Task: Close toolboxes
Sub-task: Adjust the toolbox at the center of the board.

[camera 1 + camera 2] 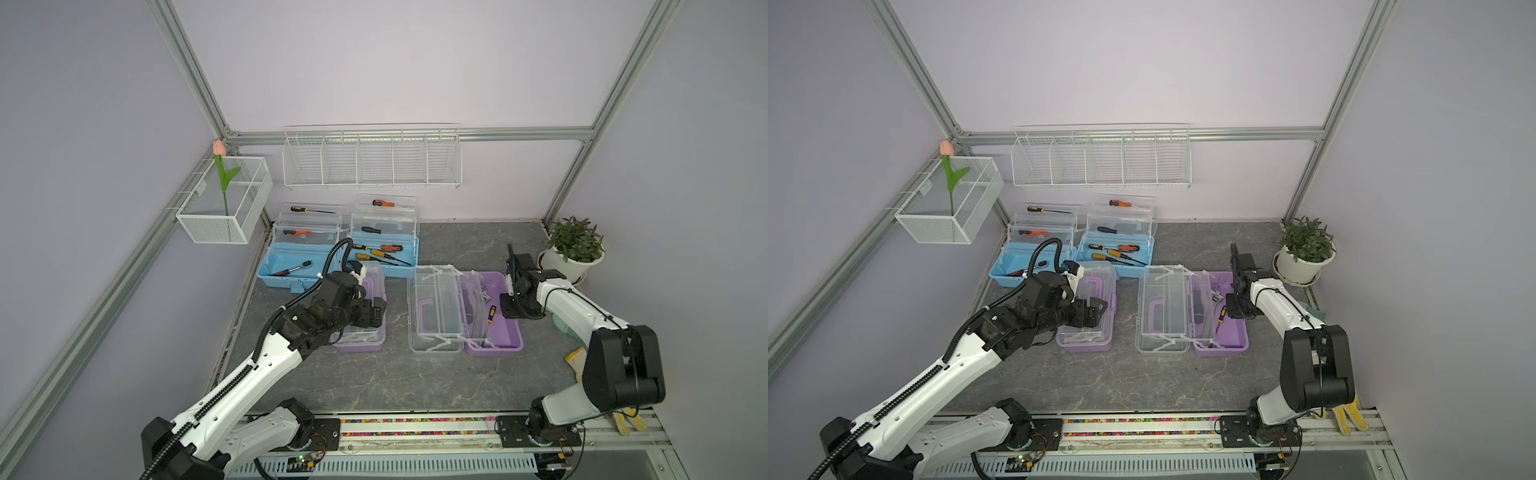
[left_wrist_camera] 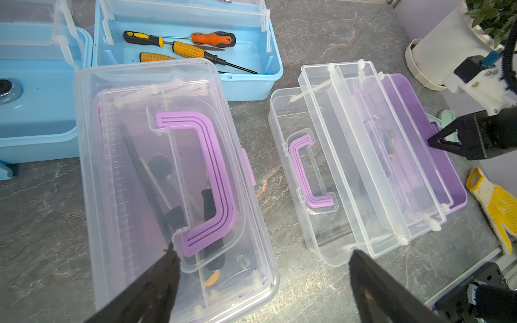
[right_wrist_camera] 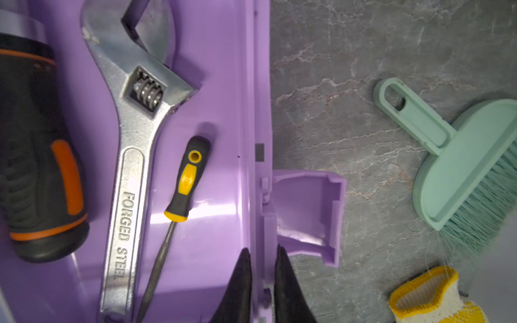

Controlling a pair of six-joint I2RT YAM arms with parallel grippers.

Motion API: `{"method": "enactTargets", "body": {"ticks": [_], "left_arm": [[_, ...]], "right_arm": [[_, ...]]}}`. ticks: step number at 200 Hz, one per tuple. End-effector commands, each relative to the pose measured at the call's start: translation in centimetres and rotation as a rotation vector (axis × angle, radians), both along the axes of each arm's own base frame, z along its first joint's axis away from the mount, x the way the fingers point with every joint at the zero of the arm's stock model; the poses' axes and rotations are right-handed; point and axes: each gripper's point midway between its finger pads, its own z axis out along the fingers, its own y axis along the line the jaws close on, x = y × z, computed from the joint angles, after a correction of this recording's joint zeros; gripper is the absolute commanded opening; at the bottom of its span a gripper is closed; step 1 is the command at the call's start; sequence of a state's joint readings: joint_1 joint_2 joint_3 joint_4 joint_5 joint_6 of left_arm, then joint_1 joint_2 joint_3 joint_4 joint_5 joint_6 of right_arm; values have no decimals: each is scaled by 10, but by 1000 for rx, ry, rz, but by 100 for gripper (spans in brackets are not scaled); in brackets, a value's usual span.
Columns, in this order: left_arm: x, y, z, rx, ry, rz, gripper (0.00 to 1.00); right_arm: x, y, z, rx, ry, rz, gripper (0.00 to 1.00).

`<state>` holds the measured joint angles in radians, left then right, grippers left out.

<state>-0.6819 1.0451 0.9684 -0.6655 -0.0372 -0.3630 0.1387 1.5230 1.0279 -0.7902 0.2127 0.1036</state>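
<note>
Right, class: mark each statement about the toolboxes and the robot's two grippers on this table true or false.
1. Both blue toolboxes stand open. True.
2. The left gripper is shut tight. False: its jaws are open above the closed purple toolbox, holding nothing.
3. The right gripper is shut on the rim of the open purple toolbox. True.
4. Both purple toolboxes are open. False: one has its lid down.
</note>
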Motion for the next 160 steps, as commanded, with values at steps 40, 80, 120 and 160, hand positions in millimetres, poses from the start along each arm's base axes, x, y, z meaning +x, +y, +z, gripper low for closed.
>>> {"method": "enactTargets", "body": {"ticks": [40,80,120,160], "left_arm": [[19,6,-20,131,31,63,95],[38,17,-41,289,37,114,94],[57,42,-62,530,87,236,96],[60,50,-92,662,148,239,97]], "right_arm": [[-13,31,-18,91,67,82,13],[-10,66,-22,167,43,133,13],[-10,81,-15,194,36,144,13],[-18,87,-11,249,36,97,13]]}}
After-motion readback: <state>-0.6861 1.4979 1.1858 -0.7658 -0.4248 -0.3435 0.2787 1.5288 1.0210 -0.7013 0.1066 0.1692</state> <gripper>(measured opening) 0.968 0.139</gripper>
